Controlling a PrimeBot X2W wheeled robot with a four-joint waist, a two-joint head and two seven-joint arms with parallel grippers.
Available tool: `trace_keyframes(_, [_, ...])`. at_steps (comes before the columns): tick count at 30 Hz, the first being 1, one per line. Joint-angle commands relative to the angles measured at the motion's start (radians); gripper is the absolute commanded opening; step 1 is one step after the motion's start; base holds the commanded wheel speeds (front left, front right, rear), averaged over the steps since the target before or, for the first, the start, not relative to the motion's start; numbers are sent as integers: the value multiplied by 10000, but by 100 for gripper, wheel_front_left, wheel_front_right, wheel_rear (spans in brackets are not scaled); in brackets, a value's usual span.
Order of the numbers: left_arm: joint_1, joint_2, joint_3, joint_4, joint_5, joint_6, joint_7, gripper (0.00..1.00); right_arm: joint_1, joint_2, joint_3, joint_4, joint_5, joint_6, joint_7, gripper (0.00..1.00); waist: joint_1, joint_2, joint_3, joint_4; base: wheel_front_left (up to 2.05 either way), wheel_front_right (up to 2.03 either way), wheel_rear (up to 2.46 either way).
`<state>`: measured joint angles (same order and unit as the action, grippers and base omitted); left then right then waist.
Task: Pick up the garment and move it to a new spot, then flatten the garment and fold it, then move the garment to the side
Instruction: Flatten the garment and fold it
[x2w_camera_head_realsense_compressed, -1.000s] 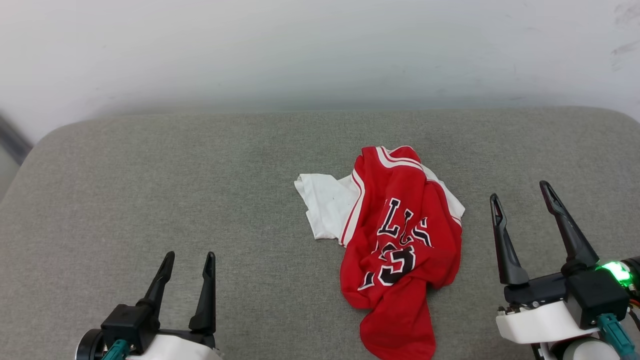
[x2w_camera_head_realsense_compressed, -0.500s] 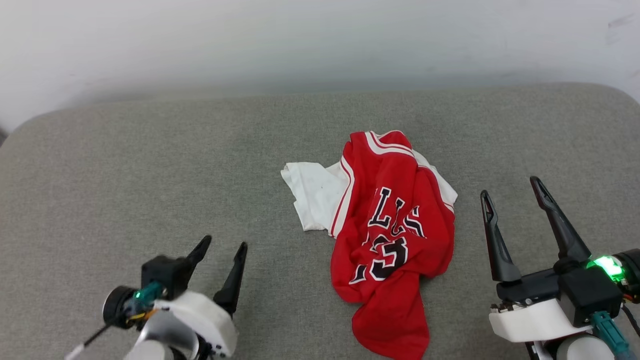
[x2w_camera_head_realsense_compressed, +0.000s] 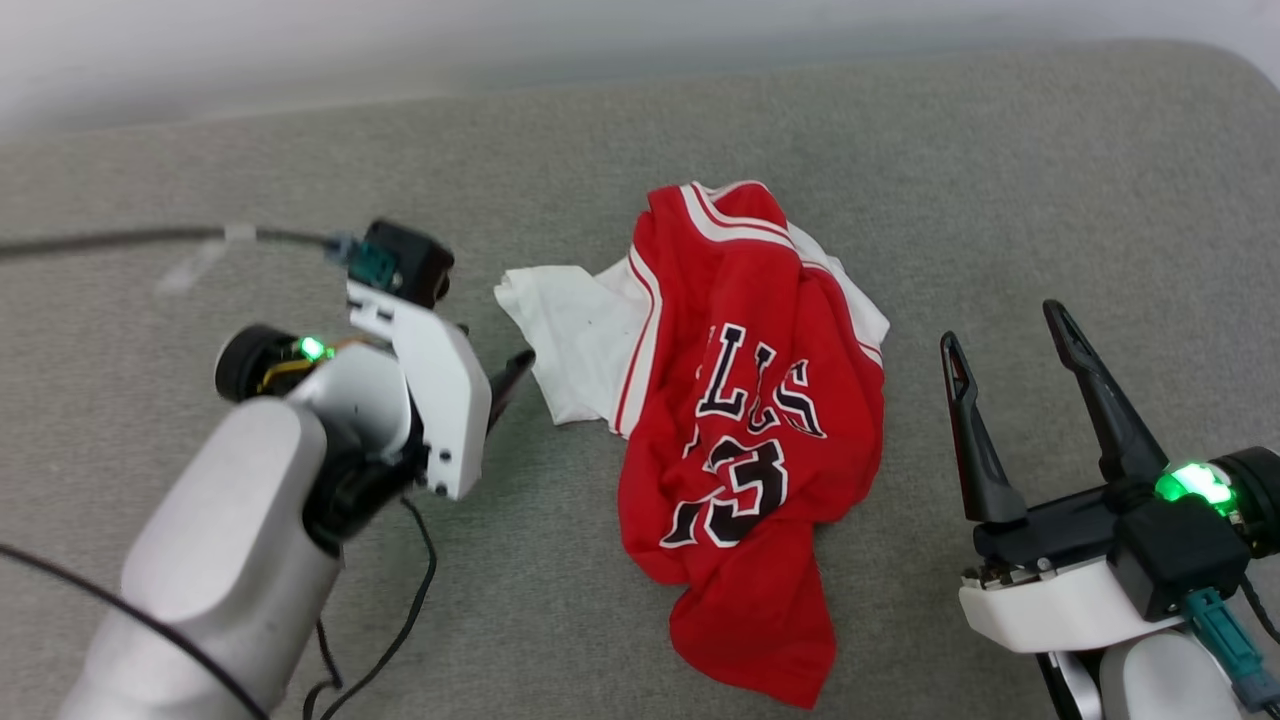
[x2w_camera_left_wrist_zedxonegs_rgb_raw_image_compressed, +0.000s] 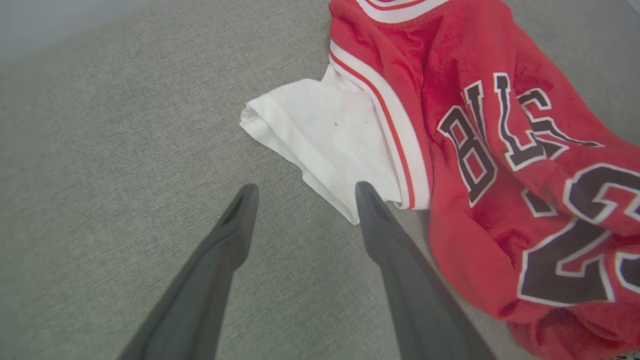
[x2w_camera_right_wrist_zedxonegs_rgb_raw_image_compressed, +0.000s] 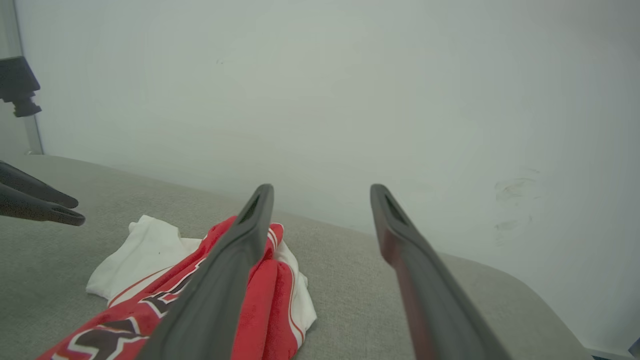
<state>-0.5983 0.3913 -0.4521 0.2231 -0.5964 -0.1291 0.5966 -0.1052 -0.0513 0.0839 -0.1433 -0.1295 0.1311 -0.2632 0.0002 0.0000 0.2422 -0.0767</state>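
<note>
The red garment (x2w_camera_head_realsense_compressed: 750, 440) lies bunched up in the middle of the frame. The left gripper (x2w_camera_left_wrist_zedxonegs_rgb_raw_image_compressed: 306, 192) is wide open and empty, just beside its white sleeve (x2w_camera_left_wrist_zedxonegs_rgb_raw_image_compressed: 330, 135). The right gripper (x2w_camera_head_realsense_compressed: 1003, 330), lower right, is open and empty.

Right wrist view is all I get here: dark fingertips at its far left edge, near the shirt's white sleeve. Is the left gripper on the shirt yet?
Observer: Left wrist view: the left gripper is open, one fingertip at the near edge of the white sleeve, the other over bare cushion. It is still above the shirt, not touching it.
Operator: How does the garment lie?
Observer: Head view: the garment lies crumpled, red body bunched, the white sleeve sticking out toward the left gripper.
Operator: My finger overlaps the red. Touching?
Observer: No. Head view: the right gripper stands open beside the garment, cushion between them.
</note>
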Motion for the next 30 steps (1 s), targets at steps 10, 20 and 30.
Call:
trace_keyframes(10, [-1672, -203, -426, 1659, -591, 2, 1310, 100, -423, 20, -39, -59, 297, -6, -24, 100, -2, 0, 950, -642, 0, 0, 0])
trace_keyframes(20, [-1659, -260, -1474, 2856, -372, 1, 1384, 0, -612, 19, 37, -58, 393, -6, -24, 100, -2, 0, 1221, -872, 0, 0, 0])
trace_keyframes(30, [-1113, 399, -1056, 2791, -974, 14, -497, 0, -313, 20, -145, 115, 134, -6, -24, 100, -2, 0, 477, -413, 0, 0, 0])
